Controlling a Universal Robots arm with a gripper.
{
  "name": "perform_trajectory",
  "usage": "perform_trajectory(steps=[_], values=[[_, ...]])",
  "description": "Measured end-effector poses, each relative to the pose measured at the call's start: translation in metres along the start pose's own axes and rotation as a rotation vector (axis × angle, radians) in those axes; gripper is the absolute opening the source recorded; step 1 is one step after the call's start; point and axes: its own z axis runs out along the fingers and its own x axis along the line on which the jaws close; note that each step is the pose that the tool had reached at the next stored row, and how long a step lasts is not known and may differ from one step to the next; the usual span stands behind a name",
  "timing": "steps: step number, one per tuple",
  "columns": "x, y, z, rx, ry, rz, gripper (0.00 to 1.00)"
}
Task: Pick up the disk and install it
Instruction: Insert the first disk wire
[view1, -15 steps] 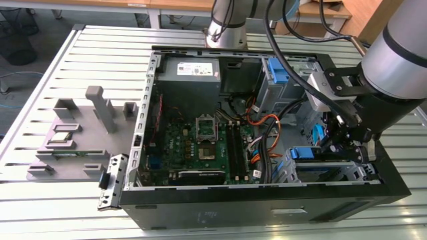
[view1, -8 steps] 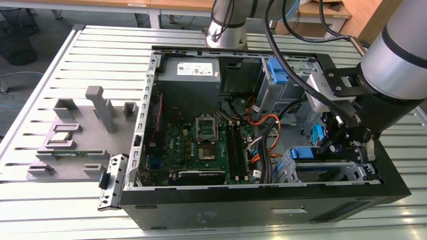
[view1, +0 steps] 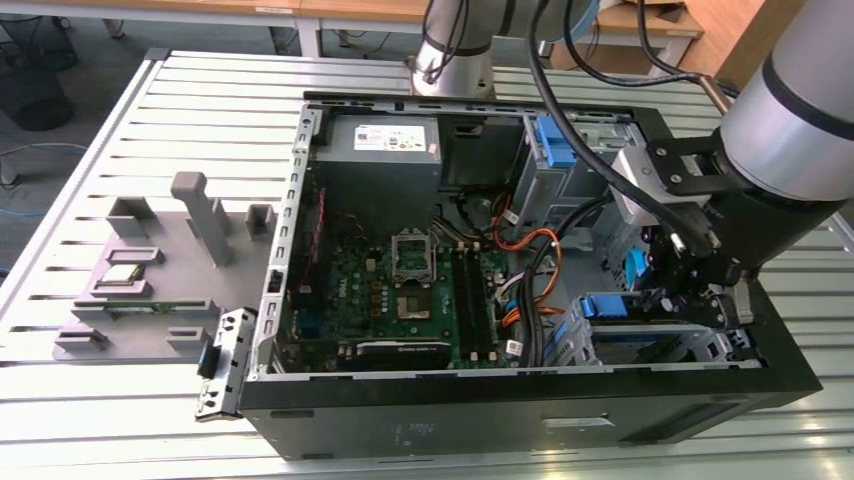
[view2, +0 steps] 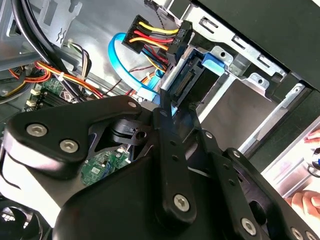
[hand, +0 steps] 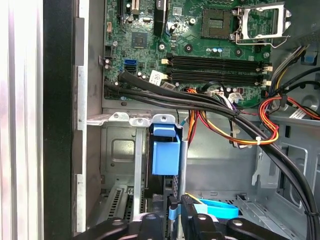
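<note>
I have the tool down in the computer case, clamped narrow on the disk, which stands upright in its cage. It looks nearly seated.

Open black computer case lies on slatted metal table; grey plastic fixture block on exterior view's left, green motherboard inside case.

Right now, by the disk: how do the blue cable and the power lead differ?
The blue cable is one flat band, curved in a loop; the power lead is a bundle of separate yellow, red and black wires. The power lead ends in a black plug; the blue cable's end is hidden. Both run toward the disk.
</note>
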Motion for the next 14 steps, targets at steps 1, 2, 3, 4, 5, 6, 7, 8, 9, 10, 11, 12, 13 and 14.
perform_trajectory(steps=[1,2,3,4,5,6,7,8,9,10,11,12,13,14], values=[[0.0000,0.0000,-0.0001,0.0000,0.0003,0.000,0.29],[0.0000,0.0000,-0.0002,-0.0001,0.0005,0.000,0.29],[0.0000,-0.0001,-0.0004,-0.0001,0.0006,0.000,0.29],[-0.0001,-0.0001,-0.0012,-0.0001,0.0008,0.000,0.29],[-0.0002,-0.0002,-0.0022,-0.0001,0.0006,0.000,0.29],[-0.0003,-0.0003,-0.0036,0.0000,0.0003,0.000,0.29],[-0.0004,-0.0005,-0.0053,0.0000,0.0004,0.000,0.29],[-0.0005,-0.0007,-0.0074,0.0000,0.0005,0.000,0.29],[-0.0007,-0.0009,-0.0095,-0.0001,0.0003,0.000,0.29],[-0.0008,-0.0011,-0.0116,0.0000,0.0002,0.000,0.29],[-0.0010,-0.0013,-0.0139,-0.0001,0.0001,0.000,0.29],[-0.0011,-0.0015,-0.0162,-0.0001,0.0000,0.000,0.29],[-0.0013,-0.0017,-0.0181,0.0000,0.0000,0.000,0.29],[-0.0014,-0.0018,-0.0200,0.0000,-0.0001,0.000,0.29]])
